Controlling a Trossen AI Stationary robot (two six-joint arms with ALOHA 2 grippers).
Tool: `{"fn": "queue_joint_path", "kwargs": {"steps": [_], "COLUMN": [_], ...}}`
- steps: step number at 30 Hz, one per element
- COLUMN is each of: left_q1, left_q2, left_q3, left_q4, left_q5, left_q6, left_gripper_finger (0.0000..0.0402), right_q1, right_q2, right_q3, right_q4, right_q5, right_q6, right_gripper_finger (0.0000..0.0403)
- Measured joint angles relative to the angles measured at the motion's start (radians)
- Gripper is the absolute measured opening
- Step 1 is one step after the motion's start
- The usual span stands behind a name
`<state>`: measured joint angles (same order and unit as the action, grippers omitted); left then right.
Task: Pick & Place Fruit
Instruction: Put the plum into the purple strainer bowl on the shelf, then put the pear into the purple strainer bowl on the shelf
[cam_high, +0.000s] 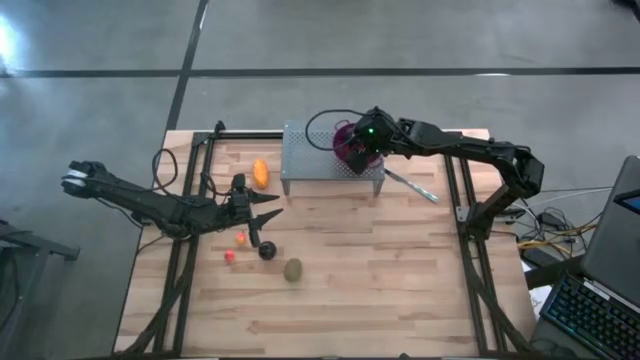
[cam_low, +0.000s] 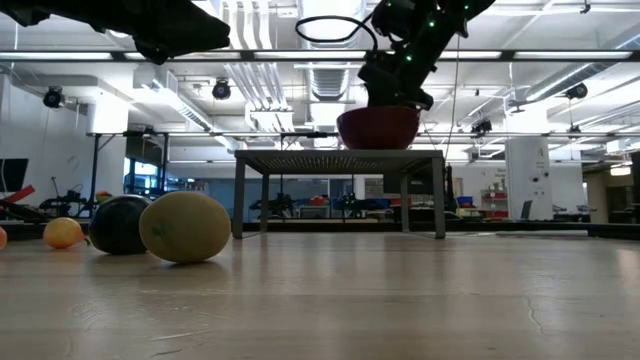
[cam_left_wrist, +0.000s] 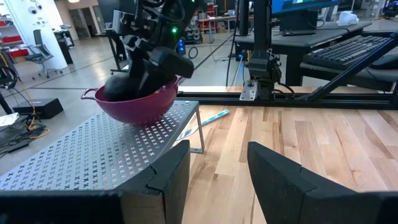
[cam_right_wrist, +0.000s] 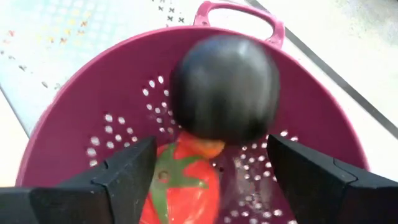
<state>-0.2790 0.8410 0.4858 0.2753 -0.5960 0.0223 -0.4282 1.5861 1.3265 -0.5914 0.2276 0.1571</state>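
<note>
My right gripper (cam_right_wrist: 211, 155) is open above the purple perforated bowl (cam_right_wrist: 81, 118), which stands on a perforated metal stand (cam_high: 320, 160). One near-black round fruit (cam_right_wrist: 225, 87) shows blurred between the spread fingers, over a red fruit with green leaves (cam_right_wrist: 186, 183) on the bowl's bottom. My left gripper (cam_high: 272, 207) hovers open over the table's left half. On the table lie the elongated orange fruit (cam_high: 261, 173), a small orange ball (cam_high: 241, 237), a red ball (cam_high: 230, 256), the second near-black round (cam_high: 267, 250) and the brown-green oval (cam_high: 293, 269).
A thin silver utensil (cam_high: 410, 185) lies on the table right of the stand. Black frame rails (cam_high: 462, 190) run along the table's left and right sides. The wood in the near half's right part is bare. A keyboard (cam_high: 590, 315) sits off the table's right near corner.
</note>
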Motion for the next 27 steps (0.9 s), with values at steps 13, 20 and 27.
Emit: {"fn": "queue_joint_path", "kwargs": {"steps": [13,20,27], "left_q1": [0.000,0.000,0.000], "left_q2": [0.000,0.000,0.000], "left_q3": [0.000,0.000,0.000], "left_q4": [0.000,0.000,0.000], "left_q5": [0.000,0.000,0.000], "left_q6": [0.000,0.000,0.000], "left_gripper_finger": [0.0168,0.0168,0.0168], "right_q1": [0.000,0.000,0.000], "right_q2": [0.002,0.001,0.000], "right_q3": [0.002,0.026,0.041], "right_q4": [0.001,0.004,-0.004], "right_q5": [0.001,0.001,0.001], "right_q6": [-0.014,-0.021,-0.021], "right_gripper_finger": [0.0287,0.0277,0.0284]}}
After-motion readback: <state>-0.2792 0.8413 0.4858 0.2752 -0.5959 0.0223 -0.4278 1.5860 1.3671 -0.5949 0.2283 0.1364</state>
